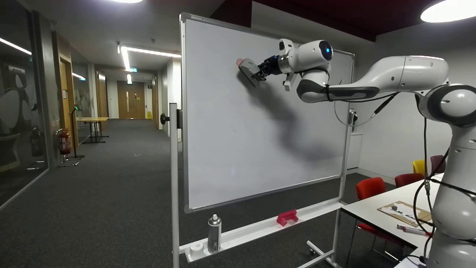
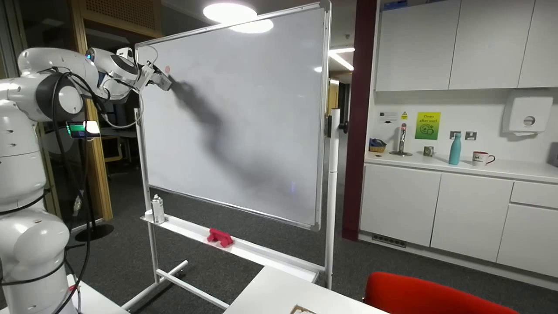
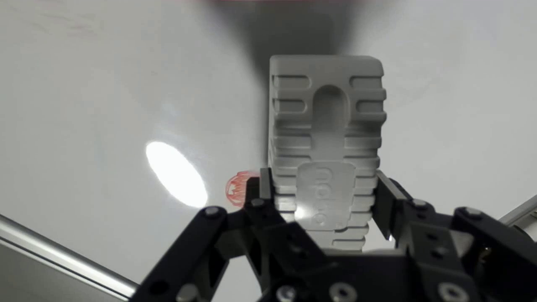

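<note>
My gripper [image 3: 323,180] is shut on a grey ribbed whiteboard eraser [image 3: 327,121], with one finger on each long side of it. The gripper shows in both exterior views [image 1: 262,70] [image 2: 150,76], and so does the eraser [image 1: 249,68] [image 2: 162,81]. The eraser is tilted, close to the upper part of a large whiteboard [image 1: 230,149]. I cannot tell whether it touches the board. A small round red scribble [image 3: 236,188] is on the board just beside the left finger in the wrist view. The scribble also shows in both exterior views [image 1: 239,61] [image 2: 167,69].
A ledge [image 1: 253,233] below the board bears a spray can [image 1: 214,234], a white roll [image 1: 196,250] and a red object [image 1: 287,217]. A white table [image 1: 372,203] with a brown board [image 1: 403,213] and red chairs [image 1: 371,188] stand by the arm. Cables hang along the arm.
</note>
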Tool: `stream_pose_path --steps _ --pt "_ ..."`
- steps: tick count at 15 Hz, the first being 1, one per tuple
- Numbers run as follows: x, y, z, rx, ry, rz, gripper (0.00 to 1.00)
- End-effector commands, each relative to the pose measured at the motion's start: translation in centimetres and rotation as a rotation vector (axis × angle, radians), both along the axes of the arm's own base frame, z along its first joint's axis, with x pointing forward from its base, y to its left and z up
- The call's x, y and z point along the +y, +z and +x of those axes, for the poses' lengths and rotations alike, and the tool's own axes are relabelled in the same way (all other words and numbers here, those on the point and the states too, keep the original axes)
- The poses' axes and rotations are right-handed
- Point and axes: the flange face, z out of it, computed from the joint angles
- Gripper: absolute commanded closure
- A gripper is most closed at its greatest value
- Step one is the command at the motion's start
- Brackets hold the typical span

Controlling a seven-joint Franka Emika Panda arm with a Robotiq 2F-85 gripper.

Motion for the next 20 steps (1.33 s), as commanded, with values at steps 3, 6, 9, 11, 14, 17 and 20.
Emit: stream_pose_path --steps 3,6,9,11,14,17,20 --pt "1.4 2.4 1.6 -0.102 0.031 -0.056 0.68" --pt "2.3 3.8 1.7 -0.183 0.046 -0.089 0.68" --pt "2.7 5.4 1.7 -0.272 0.054 -0.154 0.68" --pt "2.7 6.4 1.8 -0.316 0.045 -0.174 0.68" --pt "2.6 7.6 2.1 -0.366 0.031 -0.207 0.68" --pt "1.5 7.2 3.8 -0.367 0.007 -0.243 0.68" --pt "0.8 5.4 6.0 -0.333 -0.009 -0.273 0.68"
